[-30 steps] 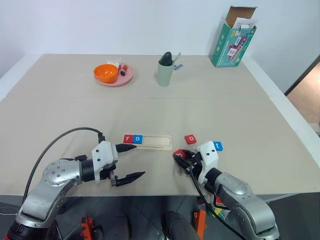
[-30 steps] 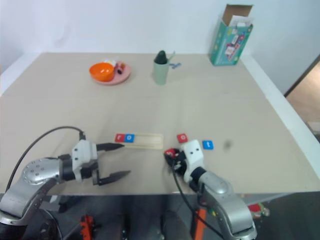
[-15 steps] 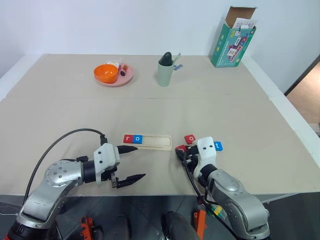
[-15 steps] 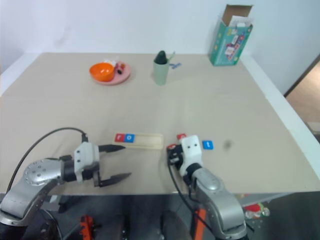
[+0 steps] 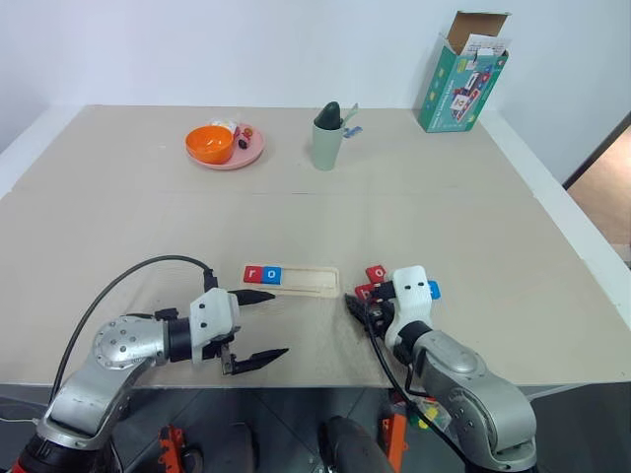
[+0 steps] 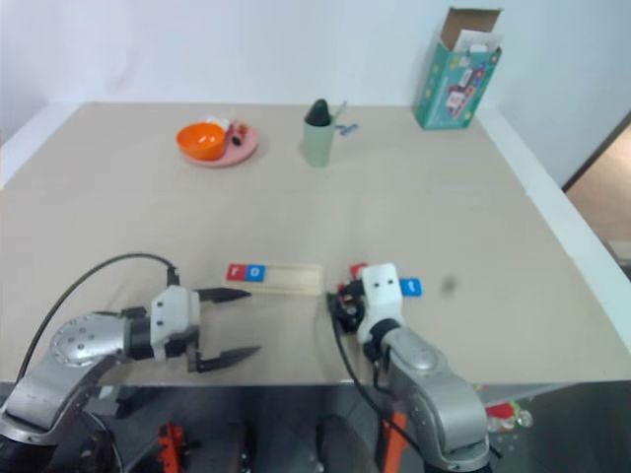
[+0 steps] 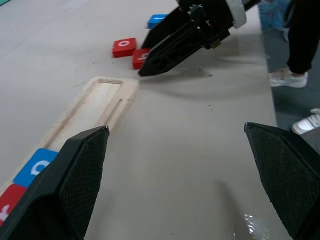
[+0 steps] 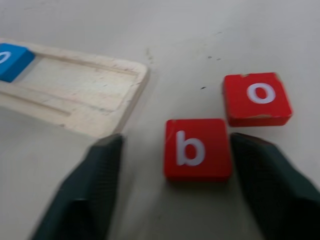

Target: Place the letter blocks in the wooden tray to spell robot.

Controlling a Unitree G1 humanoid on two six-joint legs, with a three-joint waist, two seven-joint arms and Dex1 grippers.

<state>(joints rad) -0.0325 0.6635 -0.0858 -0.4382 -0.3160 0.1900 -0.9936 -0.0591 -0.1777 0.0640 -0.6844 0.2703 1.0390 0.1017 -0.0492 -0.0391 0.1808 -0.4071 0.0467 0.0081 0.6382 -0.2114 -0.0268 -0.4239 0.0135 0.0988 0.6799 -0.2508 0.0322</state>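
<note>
Red b block lies flat on the table, just off the empty end of the wooden tray. Red o block sits just beside it, corner to corner, maybe touching, can't tell. Blue t block is further out past the right wrist. Tray already has red r and blue o side by side at its left end; remaining 3 slots bare.

Handling guess: tiles look small, thin, rigid, light, smooth-topped, so likely to skid or flip if pushed from 1 side. Best take b by 2 opposite edges, fingers straddling it, low to the table. The o close by leaves little room on that side, so a finger could nudge it.

Right gripper is spread wide, 1 finger each side of the b with a clear gap on the left only, holding nothing, touching no tile as far as visible. In the left wrist view its fingers are tipped down toward the table next to the tray end.

Left gripper is wide open, empty, hovering near the tray's filled end, upper finger tip close to the blue o but apart from it
</note>
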